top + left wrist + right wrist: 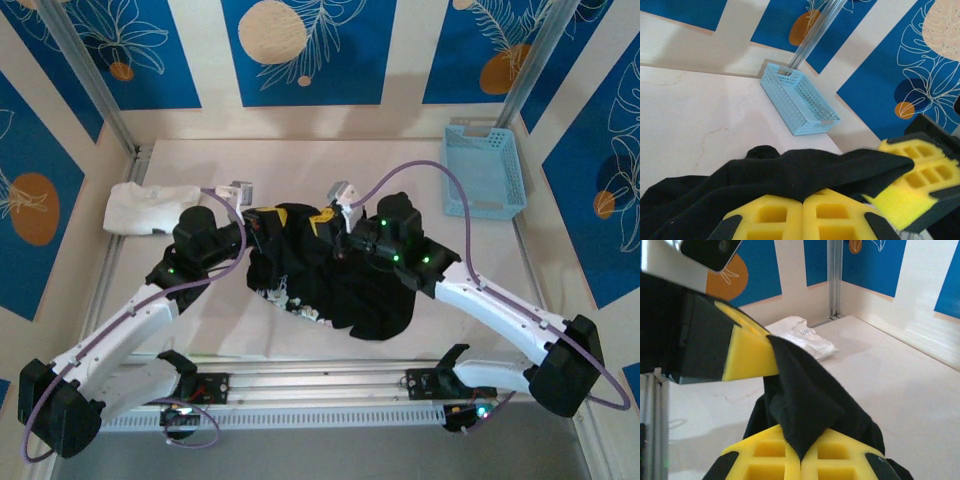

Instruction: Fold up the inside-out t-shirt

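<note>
Both grippers pinching the black t-shirt mid-table.
The shirt is lying bunched in the middle of the table, with its far edge being lifted between the two arms. The left gripper is holding a fold of black cloth, its yellow pads pressed together. The right gripper is clamping another fold just beside it, with cloth running into the seam between its pads. A white shirt is sitting crumpled at far left. A light-blue basket is standing at the far right corner.
</note>
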Controlling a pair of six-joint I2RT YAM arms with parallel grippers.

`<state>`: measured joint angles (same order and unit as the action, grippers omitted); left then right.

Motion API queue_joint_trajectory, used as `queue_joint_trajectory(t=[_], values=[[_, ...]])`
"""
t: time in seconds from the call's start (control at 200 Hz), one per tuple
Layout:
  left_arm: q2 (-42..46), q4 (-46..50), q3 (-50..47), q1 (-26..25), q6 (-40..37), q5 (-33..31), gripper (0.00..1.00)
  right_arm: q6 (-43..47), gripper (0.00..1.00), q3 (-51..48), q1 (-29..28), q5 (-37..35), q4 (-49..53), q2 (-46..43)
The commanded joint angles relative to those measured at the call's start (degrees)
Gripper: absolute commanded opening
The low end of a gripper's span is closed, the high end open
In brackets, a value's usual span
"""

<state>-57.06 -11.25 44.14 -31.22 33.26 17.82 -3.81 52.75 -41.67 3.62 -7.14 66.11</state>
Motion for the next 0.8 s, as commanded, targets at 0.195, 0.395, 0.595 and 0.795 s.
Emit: queue_joint_trajectory(t=[0.195, 0.395, 0.595, 0.795], values=[[1.54, 1.98, -1.58, 0.47, -5.94, -0.77, 0.13, -14.91, 0.0, -1.49, 5.92, 13.94, -6.7, 0.27], [3.98, 8.71, -0.98, -0.47, -11.25, -4.51, 0.26, -16.88, 0.0, -1.42, 7.13, 15.11, -7.54, 1.04], [9.32, 14.13, -0.27, -3.11, -17.0, -11.57, 0.3, -17.55, 0.0, -1.0, 7.7, 15.28, -7.5, 2.2], [6.75, 10.54, 0.26, -6.68, -18.43, -6.28, 0.29, -18.46, 0.0, -0.18, 7.71, 15.98, -8.18, 3.54]])
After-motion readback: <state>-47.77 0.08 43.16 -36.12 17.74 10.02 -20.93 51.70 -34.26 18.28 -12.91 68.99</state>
